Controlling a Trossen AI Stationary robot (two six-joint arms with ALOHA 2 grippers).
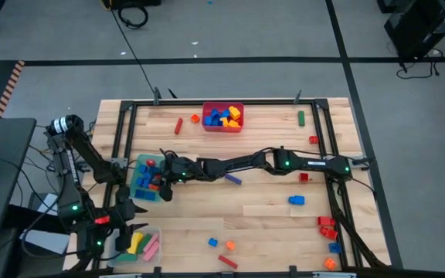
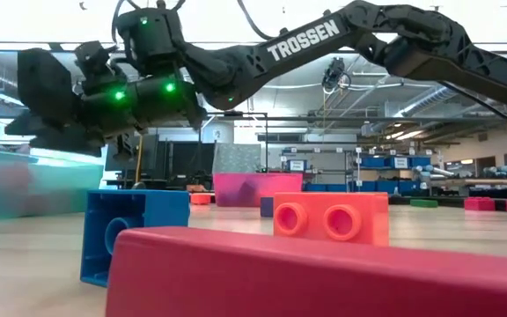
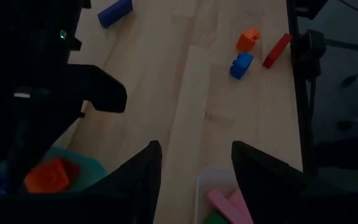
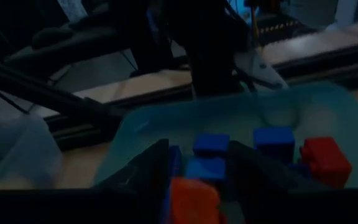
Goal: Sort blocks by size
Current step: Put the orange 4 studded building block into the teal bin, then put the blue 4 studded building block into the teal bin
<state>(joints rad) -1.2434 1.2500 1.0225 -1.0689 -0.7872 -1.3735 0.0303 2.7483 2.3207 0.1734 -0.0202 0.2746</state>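
My right arm reaches across the table to the teal bin [image 1: 144,177], which holds blue, red and orange blocks. My right gripper [image 4: 197,168] is low over the bin and open. An orange block [image 4: 194,199] shows between its fingers, with blue blocks [image 4: 211,144] and a red block [image 4: 325,158] lying beyond. My left gripper [image 3: 196,168] hangs open with nothing between its fingers, above the gap between the teal bin and the clear bin [image 1: 141,243]. The clear bin holds pink, yellow and green blocks. Loose blocks lie scattered over the wooden table. My right gripper has the orange block [image 4: 194,199] between its two fingers over the teal bin. I cannot tell whether either finger touches it, or whether it rests on the blocks below.
A red bin [image 1: 222,117] of blue, yellow and orange blocks stands at the far edge. A purple bar [image 1: 232,179] and a blue block [image 1: 296,200] lie mid-table. Red blocks [image 1: 327,226] lie at the right, and several blocks [image 1: 221,245] near the front. Black frame rails [image 1: 334,131] border the table.
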